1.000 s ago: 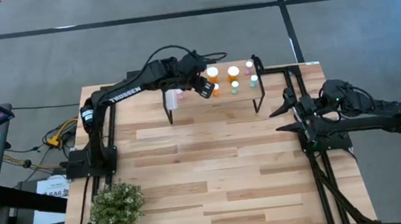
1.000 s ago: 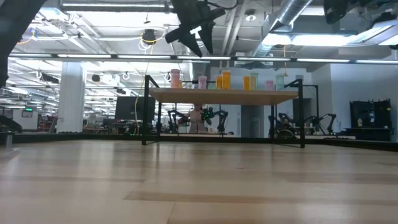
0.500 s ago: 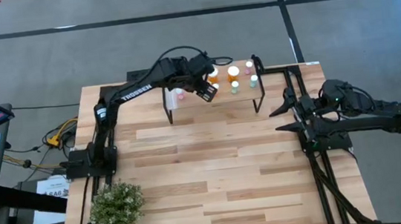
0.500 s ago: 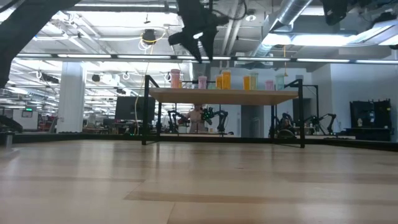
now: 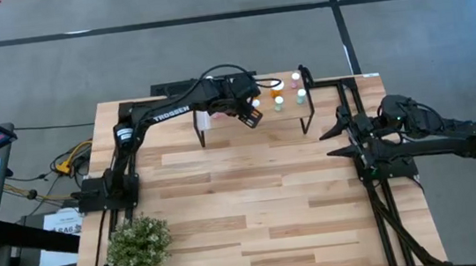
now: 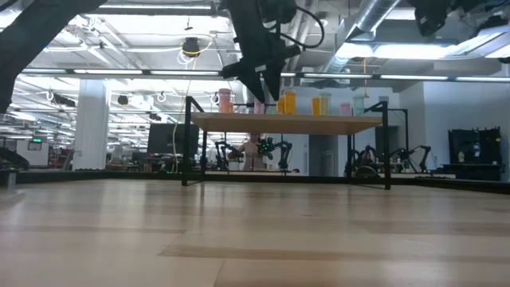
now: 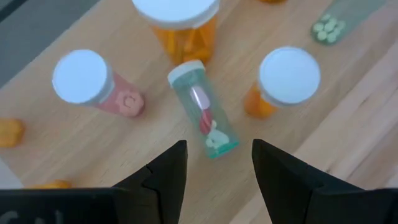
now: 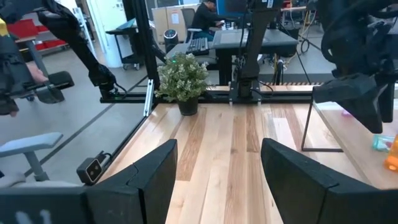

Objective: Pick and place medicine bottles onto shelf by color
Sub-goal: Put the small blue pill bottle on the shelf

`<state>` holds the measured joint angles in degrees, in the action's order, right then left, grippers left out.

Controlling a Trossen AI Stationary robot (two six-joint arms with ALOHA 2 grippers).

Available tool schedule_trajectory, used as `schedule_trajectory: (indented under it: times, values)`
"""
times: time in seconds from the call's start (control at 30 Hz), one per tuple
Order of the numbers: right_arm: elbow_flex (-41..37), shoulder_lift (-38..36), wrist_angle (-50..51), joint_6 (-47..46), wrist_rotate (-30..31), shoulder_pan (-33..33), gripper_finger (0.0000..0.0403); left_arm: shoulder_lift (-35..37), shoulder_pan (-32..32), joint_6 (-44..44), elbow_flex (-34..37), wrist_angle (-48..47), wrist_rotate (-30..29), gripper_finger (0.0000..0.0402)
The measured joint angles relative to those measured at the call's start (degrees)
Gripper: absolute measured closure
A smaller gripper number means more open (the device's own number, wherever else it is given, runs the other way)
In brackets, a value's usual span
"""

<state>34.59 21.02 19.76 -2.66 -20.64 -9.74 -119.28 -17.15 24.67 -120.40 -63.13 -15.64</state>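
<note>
Hovering w/ left gripper (image 7: 214, 165) above shelf (image 5: 282, 111), fingers apart, gripping nothing; toppled green bottle (image 7: 203, 110) lying just ahead btw. fingers, prob. lining up for pick. Right gripper (image 5: 338, 137) waiting open, well apart.

left gripper (image 7: 214, 165) open, right gripper (image 8: 217, 165) open

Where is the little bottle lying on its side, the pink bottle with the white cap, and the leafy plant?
lying clear-green bottle (image 7: 204, 118), left wrist view, its body.
pink bottle (image 7: 81, 76), left wrist view, its white cap.
leafy plant (image 5: 138, 243), high view, its foliage.
</note>
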Motion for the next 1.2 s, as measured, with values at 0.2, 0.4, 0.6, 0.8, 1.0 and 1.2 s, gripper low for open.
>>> schedule_trajectory:
  times: [0.2,0.4,0.6,0.8,1.0,1.2]
  values:
    - [0.0,0.0,0.0,0.0,0.0,0.0,0.0148,0.1,0.0,0.0,3.4,3.7,0.1,0.0233]
    - [0.0,0.0,0.0,0.0,0.0,0.0,0.0148,0.1,-0.3,0.9,5.6,6.2,0.1,0.0233]
    - [0.0,0.0,0.0,0.0,0.0,0.0,0.0148,0.1,-0.7,1.6,6.4,7.2,-0.3,0.0233]
    - [0.0,0.0,0.0,0.1,-0.1,0.0,0.0148,0.1,-0.7,2.6,6.4,7.3,-1.4,0.0235]
    - [0.0,0.0,0.0,0.1,-0.1,0.0,0.0148,0.1,-0.7,2.9,6.4,7.0,-1.3,0.0282]
    - [0.0,0.0,0.0,0.1,-0.1,0.0,0.0148,0.1,-0.7,3.0,6.4,7.1,-1.3,0.0324]
